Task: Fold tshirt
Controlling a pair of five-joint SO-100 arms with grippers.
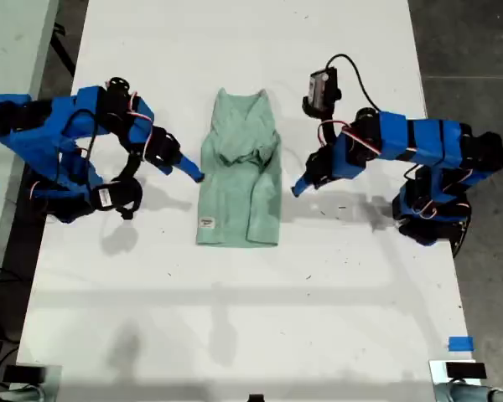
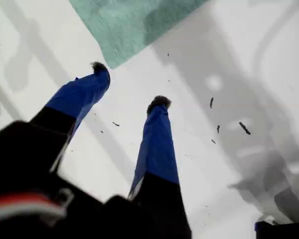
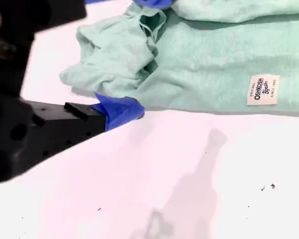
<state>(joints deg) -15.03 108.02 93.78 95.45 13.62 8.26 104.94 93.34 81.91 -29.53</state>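
The small pale mint-green cloth T-shirt (image 1: 239,176) lies on the white tabletop (image 1: 235,318), roughly midway between my two blue arms. It is gathered into a narrow upright strip, sleeves tucked in. The fabric is rumpled and bunched around the middle and smoother toward the hem end. A small white sewn-on label (image 1: 206,222) sits near the hem, on the exterior view's left edge of the strip.

My first gripper (image 1: 298,188) comes in from the exterior view's right, with its tips low over the table just beside the shirt's edge. The first wrist view shows its two blue fingers spread well apart with nothing between them. The shirt's corner lies just past one black-tipped fingertip (image 2: 98,67), near it but not touching, as far as I can see. A few dark specks (image 2: 244,128) dot the table beside that gripper.

My second gripper (image 1: 193,173) reaches in from the exterior view's left and meets the opposite long edge. In the second wrist view one blue fingertip (image 3: 120,110) shows right at the rim of the bunched cloth, and the other shows partly at the top edge. The jaws are spread, and no fabric is caught.
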